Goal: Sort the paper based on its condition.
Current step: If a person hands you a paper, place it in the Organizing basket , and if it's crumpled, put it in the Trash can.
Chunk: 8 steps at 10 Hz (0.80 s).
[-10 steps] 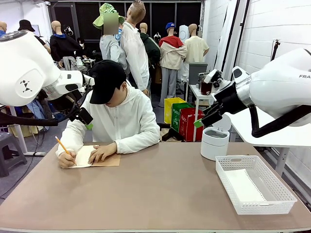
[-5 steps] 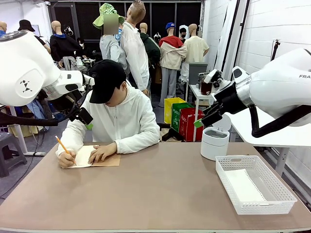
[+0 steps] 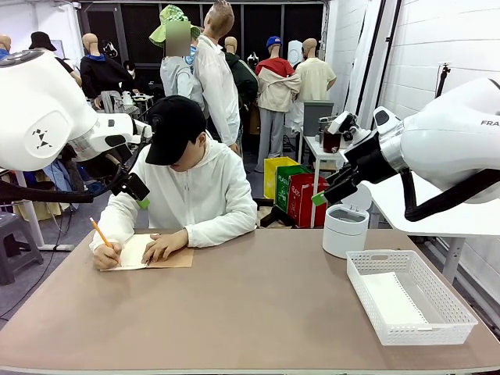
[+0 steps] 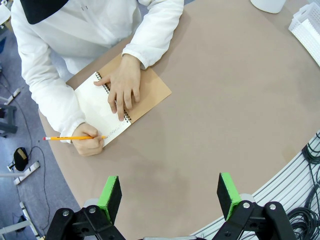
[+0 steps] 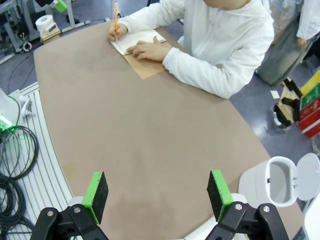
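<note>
Both tools hang released above the table [image 3: 258, 305], with nothing between their pads. Seen from its own wrist, the left gripper [image 4: 169, 194] has its jaws spread wide, and straight under them is bare brown tabletop. Farther ahead of it and off to one side, a person's hand [image 4: 87, 143] holds an orange pencil [image 4: 70, 137] on the open page of a spiral notebook [image 4: 155, 92]. The other hand [image 4: 122, 87] lies flat across the binding. The right gripper [image 5: 157, 194] is just as wide apart, also over bare table. Just beside one of its fingers [image 5: 219, 194] stands a white bin [image 5: 277, 180] with its lid flipped up, and far ahead of it sits the person [image 5: 225, 40], writing.

From the front, the paper [image 3: 391, 301] lies flat in the white basket [image 3: 457, 326], below the right gripper and nearer the robot's edge than it, well apart from both tools. Its long axis follows the basket's length: the far short end points toward the bin under the gripper, the near end toward the table's front corner. A faint row of holes runs along the long edge away from the left gripper
</note>
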Available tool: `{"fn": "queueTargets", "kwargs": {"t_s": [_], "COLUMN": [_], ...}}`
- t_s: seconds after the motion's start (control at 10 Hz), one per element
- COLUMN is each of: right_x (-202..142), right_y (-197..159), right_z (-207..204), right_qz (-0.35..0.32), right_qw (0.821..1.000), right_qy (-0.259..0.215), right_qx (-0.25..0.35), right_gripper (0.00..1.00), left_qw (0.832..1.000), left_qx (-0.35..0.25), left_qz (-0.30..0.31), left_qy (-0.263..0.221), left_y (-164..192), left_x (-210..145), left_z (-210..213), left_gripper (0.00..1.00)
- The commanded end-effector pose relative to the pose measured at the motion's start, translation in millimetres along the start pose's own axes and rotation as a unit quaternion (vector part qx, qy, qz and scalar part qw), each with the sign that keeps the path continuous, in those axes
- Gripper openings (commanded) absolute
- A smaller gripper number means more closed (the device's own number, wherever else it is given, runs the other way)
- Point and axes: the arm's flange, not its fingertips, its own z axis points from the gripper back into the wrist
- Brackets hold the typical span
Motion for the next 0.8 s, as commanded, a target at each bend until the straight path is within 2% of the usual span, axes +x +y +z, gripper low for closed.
{"fn": "queueTargets", "kwargs": {"t_s": [0.0,0.7], "right_x": [-0.3,-0.3], "right_y": [-0.2,-0.2], "right_z": [0.0,0.0], "right_qz": [0.000,0.000], "right_qw": [1.000,1.000], "right_qy": [0.001,0.001], "right_qx": [-0.002,-0.002], "right_gripper": [1.00,1.00], "left_qw": [1.000,1.000], "left_qx": [0.000,0.000], "left_qz": [-0.001,-0.001], "left_qy": [-0.001,-0.001], "left_y": [1.3,1.3], "left_x": [-0.4,-0.4], "left_z": [0.5,0.5], "left_gripper": [1.00,1.00]}}
